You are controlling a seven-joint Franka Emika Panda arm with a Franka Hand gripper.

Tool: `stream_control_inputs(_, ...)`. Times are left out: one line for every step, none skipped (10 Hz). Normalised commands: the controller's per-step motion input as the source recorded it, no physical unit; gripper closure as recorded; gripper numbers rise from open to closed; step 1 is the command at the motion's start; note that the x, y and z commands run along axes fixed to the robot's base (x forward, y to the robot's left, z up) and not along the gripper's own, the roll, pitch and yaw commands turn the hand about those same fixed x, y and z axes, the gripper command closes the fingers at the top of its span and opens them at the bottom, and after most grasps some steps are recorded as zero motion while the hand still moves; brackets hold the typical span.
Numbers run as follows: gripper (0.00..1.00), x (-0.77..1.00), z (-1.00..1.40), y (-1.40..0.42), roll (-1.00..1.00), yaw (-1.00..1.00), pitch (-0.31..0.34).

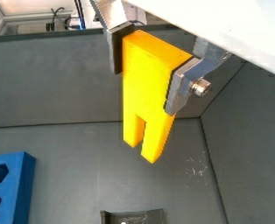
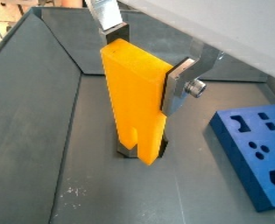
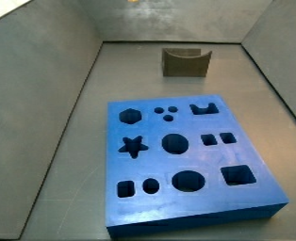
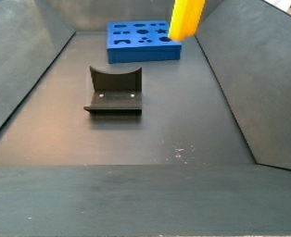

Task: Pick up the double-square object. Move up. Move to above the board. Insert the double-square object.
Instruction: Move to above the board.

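Note:
My gripper (image 1: 150, 74) is shut on the joined end of the yellow-orange double-square object (image 1: 146, 109), which hangs with its two prongs pointing down. In both wrist views it is held well above the floor; it also shows in a wrist view (image 2: 137, 101) with the gripper (image 2: 146, 66) around its top. The blue board (image 3: 189, 155) lies flat on the floor with its cut-outs facing up, and a corner of it shows off to the side in a wrist view (image 1: 9, 185) and an end in another (image 2: 257, 149). In a side view only the object's lower part (image 4: 186, 18) shows, at the picture's top edge; the gripper is out of that frame.
The dark fixture (image 4: 113, 91) stands on the floor apart from the board (image 4: 142, 40); it also shows in a side view (image 3: 184, 61) and below the held piece in a wrist view (image 1: 134, 216). Sloped grey walls (image 4: 31, 74) enclose the floor.

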Motion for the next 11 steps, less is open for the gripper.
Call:
stream_control_inputs(1.00,0.00,0.35,-0.01,0.07,0.03,0.108)
stream_control_inputs(1.00,0.00,0.28,-0.01,0.07,0.03,0.103)
stream_control_inputs(1.00,0.06,0.00,-1.00,0.11,-1.00,0.150)
stream_control_inputs(1.00,0.06,-0.02,-1.00,0.12,-1.00,0.145)
stream_control_inputs(1.00,0.06,-0.02,-1.00,0.12,-1.00,0.142)
stream_control_inputs(1.00,0.06,-0.01,-1.00,0.11,-1.00,0.140)
stream_control_inputs(1.00,0.07,-0.01,-1.00,0.11,-1.00,0.144)
stream_control_inputs(1.00,0.07,-0.01,-1.00,0.11,-1.00,0.153)
stream_control_inputs(1.00,0.08,-0.01,-1.00,0.11,-1.00,0.179)
stream_control_inputs(1.00,0.08,-0.01,-1.00,0.11,-1.00,0.197)
stream_control_inputs(1.00,0.11,0.00,-1.00,0.10,-0.96,0.272)
